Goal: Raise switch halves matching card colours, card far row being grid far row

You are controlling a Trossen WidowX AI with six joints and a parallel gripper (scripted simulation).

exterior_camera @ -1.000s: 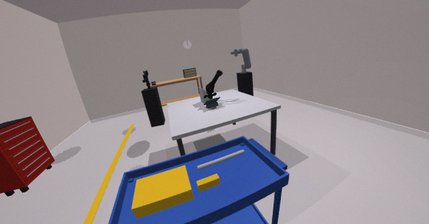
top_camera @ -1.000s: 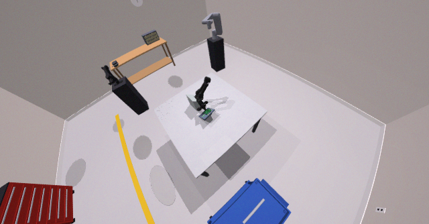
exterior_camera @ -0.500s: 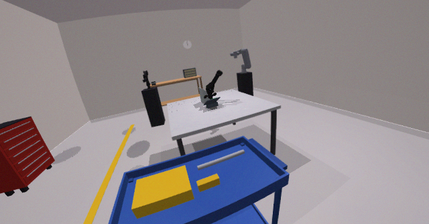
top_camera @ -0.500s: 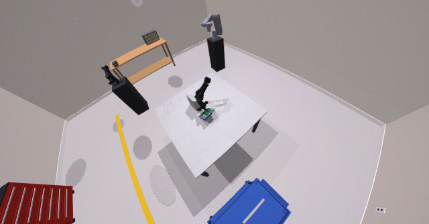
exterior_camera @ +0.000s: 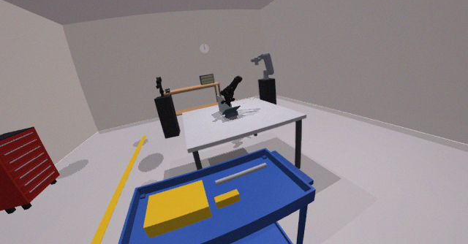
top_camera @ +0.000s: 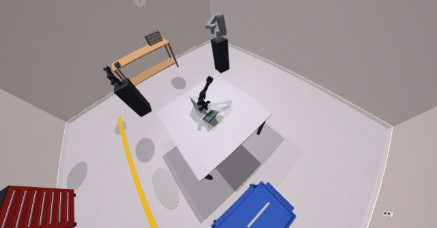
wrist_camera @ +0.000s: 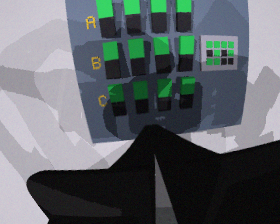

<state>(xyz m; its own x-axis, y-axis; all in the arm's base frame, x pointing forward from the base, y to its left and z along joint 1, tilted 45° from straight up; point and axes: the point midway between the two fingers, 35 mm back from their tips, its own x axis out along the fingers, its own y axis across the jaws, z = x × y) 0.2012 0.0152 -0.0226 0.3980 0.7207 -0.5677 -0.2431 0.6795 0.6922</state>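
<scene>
The blue-grey switch panel [wrist_camera: 78,3] [top_camera: 209,115] [exterior_camera: 232,111] lies on the white table [top_camera: 232,139] [exterior_camera: 256,123]. It carries three rows of switches, marked A, B and C, in columns 1 to 4. Each switch, such as A1 [wrist_camera: 106,16], shows a green far half and a dark near half; I cannot tell which halves are raised. The small card [wrist_camera: 219,52] sits at the panel's right, mostly green squares with a few dark ones. My black gripper [wrist_camera: 155,131] [top_camera: 203,108] [exterior_camera: 228,103] is shut and empty. It hangs above the panel's near edge, just short of row C.
A tilted light grey slab [top_camera: 194,102] stands beside the arm. On the floor around the table are a blue cart [top_camera: 254,207] [exterior_camera: 219,200], a red tool chest [top_camera: 34,205] [exterior_camera: 22,167], two black pedestals with other arms [top_camera: 133,98] [top_camera: 220,54], and a wooden shelf [top_camera: 143,55].
</scene>
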